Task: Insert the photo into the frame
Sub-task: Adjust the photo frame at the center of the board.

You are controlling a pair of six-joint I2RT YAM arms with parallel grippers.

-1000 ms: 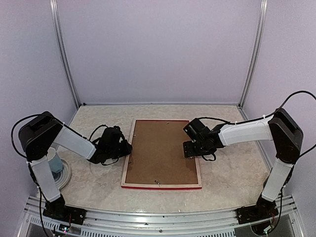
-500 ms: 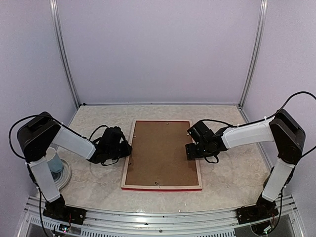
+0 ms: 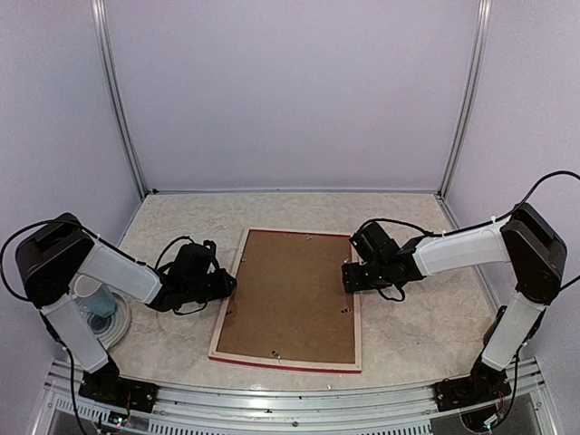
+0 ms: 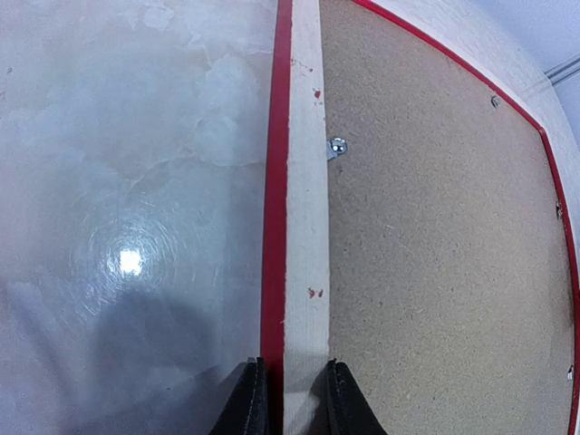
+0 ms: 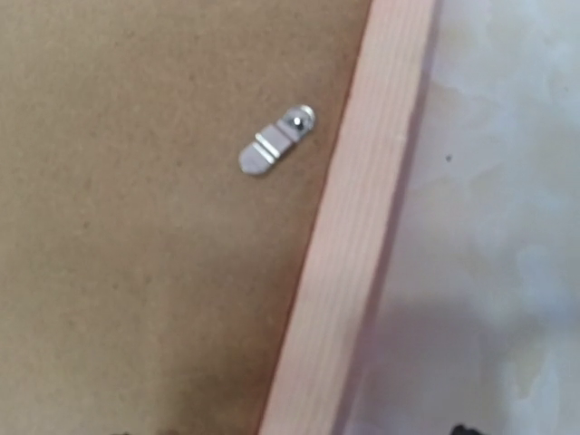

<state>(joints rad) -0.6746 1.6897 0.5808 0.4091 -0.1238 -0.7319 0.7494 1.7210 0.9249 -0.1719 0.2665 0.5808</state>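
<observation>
Left wrist, left jaws clamping the frame edge, right jaws seemingly apart at opposite edge

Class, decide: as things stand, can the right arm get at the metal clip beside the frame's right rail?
Probably yes. The right arm's fingers hang open above the clip, which lies bare on the backing panel; the frame's right rail shows between them.
</observation>
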